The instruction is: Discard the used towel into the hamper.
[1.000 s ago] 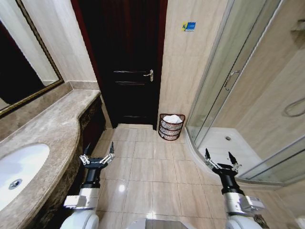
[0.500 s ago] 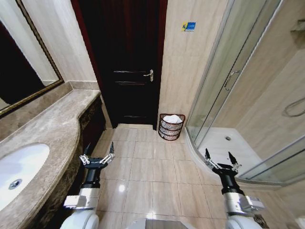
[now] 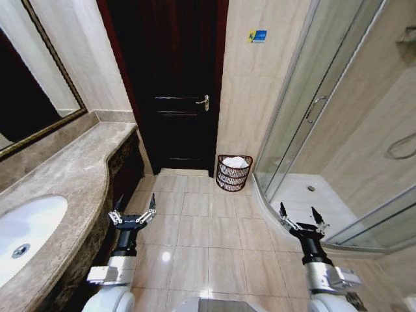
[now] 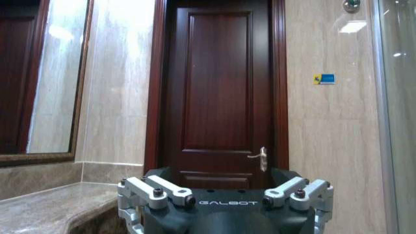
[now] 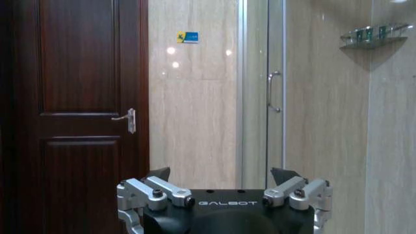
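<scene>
Two claws are held out high over the tiled floor, both empty with their fingers spread apart. The left claw hangs just beside the curved edge of the stone counter; the right claw is on the side of the shower. The two are well apart, and neither is touching anything.

The hamper stands on the floor against the beige wall, between the dark wooden door and the glass shower enclosure, far ahead of both claws. A white towel lies bunched in its top, rising slightly above the rim.

Each wrist view shows the word "GALBOT" in pale letters on the black body of its claw, the left claw's body and the right claw's body. A small blue and yellow sticker is fixed high on the wall to the right of the door; its writing is too small to read. The same sticker appears in the left wrist view and in the right wrist view.

A white basin is set in the counter on the robot's left, under a framed mirror. The door carries a metal lever handle.
</scene>
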Motion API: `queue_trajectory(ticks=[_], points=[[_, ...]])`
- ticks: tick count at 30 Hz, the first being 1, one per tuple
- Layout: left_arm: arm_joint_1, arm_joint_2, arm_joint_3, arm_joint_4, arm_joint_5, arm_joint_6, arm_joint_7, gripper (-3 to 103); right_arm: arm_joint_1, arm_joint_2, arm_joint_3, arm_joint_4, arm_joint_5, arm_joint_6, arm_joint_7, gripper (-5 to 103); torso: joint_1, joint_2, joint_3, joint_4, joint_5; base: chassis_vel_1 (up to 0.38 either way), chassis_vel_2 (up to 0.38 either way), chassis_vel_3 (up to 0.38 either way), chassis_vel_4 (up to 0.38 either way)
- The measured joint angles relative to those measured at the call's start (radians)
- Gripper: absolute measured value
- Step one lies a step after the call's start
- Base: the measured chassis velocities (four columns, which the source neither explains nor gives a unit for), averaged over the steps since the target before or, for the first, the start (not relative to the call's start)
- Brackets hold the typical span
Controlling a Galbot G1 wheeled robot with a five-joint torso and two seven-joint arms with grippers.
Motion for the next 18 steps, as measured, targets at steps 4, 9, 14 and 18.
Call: queue_trajectory(ticks=[4,9,14,18], points=[[0.000,0.000,0.000,0.000,0.000,0.000,0.000,100,0.000,0.000,0.000,0.000,0.000,0.000,0.000,100,0.000,0.000,0.000,0.0000,0.0000,0.000,0.000,0.000,0.000],[0.000,0.000,0.000,0.000,0.000,0.000,0.000,100,0.000,0.000,0.000,0.000,0.000,0.000,0.000,100,0.000,0.000,0.000,0.0000,0.0000,0.000,0.000,0.000,0.000],[0.000,0.000,0.000,0.000,0.000,0.000,0.000,100,0.000,0.000,0.000,0.000,0.000,0.000,0.000,100,0.000,0.000,0.000,0.0000,0.0000,0.000,0.000,0.000,0.000],[0.000,0.000,0.000,0.000,0.000,0.000,0.000,100,0.000,0.000,0.000,0.000,0.000,0.000,0.000,100,0.000,0.000,0.000,0.0000,0.0000,0.000,0.000,0.000,0.000]])
